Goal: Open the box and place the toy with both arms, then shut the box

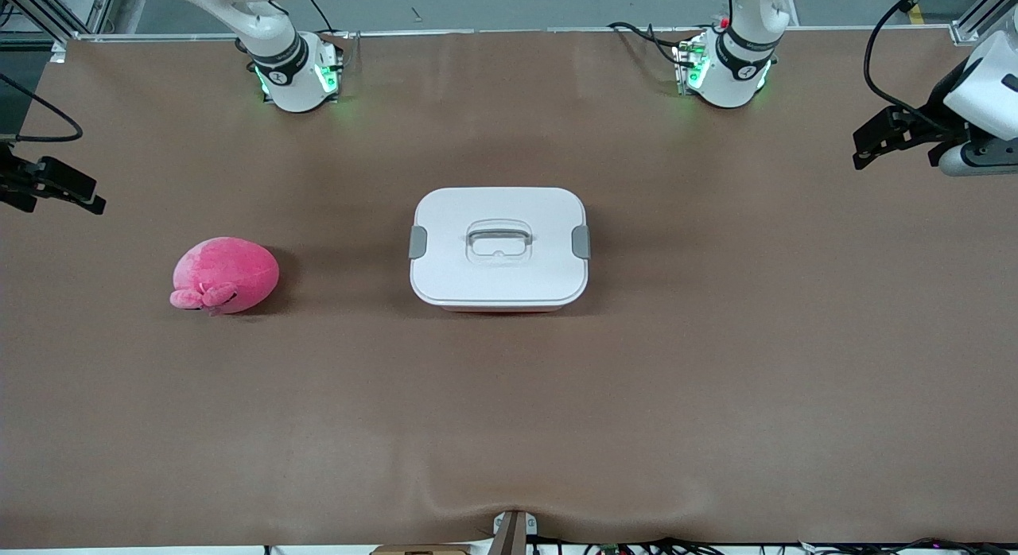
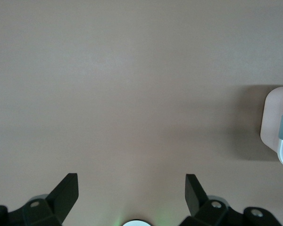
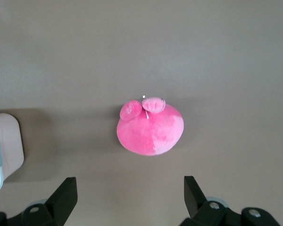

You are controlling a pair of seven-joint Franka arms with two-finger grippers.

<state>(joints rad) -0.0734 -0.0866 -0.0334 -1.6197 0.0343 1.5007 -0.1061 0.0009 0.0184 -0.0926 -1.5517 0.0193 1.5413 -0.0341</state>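
Note:
The box point(image 1: 499, 249) stands shut at the table's middle, with its white lid on the pale pink tub and a grey clip at each end. The pink plush toy point(image 1: 225, 275) lies on the table toward the right arm's end, apart from the box. My right gripper point(image 1: 79, 193) hangs open and empty over the table at that end. In the right wrist view the toy point(image 3: 151, 127) lies ahead of that gripper point(image 3: 130, 190). My left gripper point(image 1: 871, 141) hangs open and empty over bare table at the left arm's end. It point(image 2: 131, 188) shows open in the left wrist view, with the box's end point(image 2: 278, 125) off to one side.
The brown table cover point(image 1: 509, 412) is bare around the box and toy. The arm bases point(image 1: 296, 74) stand along the table edge farthest from the front camera. A small bracket point(image 1: 513, 531) sits at the nearest table edge.

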